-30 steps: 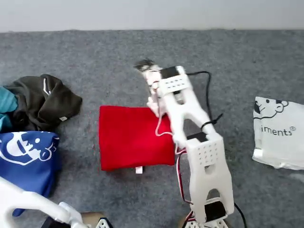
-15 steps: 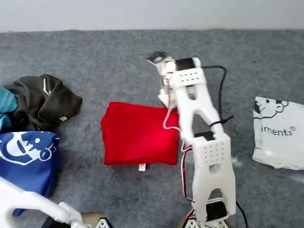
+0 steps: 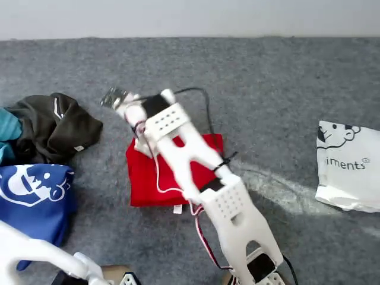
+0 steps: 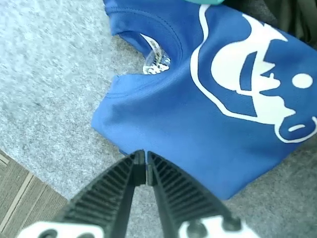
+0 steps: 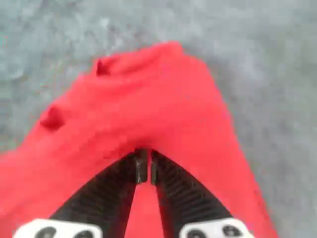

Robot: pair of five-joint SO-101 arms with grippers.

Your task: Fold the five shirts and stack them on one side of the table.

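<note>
A folded red shirt (image 3: 149,177) lies mid-table on the grey cloth, partly under my right arm. My right gripper (image 3: 140,138) is at the shirt's far left corner. In the right wrist view it (image 5: 143,171) is shut, fingertips down on the red shirt (image 5: 163,94); no cloth shows between them. My left gripper (image 4: 146,168) hangs shut over the near edge of a blue shirt (image 4: 218,114) with a white print, holding nothing. That blue shirt (image 3: 32,196) lies at the left, beside a crumpled dark olive shirt (image 3: 53,127) and a teal shirt (image 3: 7,135). A white printed shirt (image 3: 350,166) lies folded at the right.
The left arm's white link (image 3: 35,249) crosses the near left corner. A pale wall (image 3: 190,18) runs along the table's far edge. In the left wrist view the table's edge and a wooden floor (image 4: 20,198) show close to the blue shirt.
My right arm has swung left across the red shirt, from its far right corner to its far left corner. The shirt slid slightly right early on, then stayed put.
</note>
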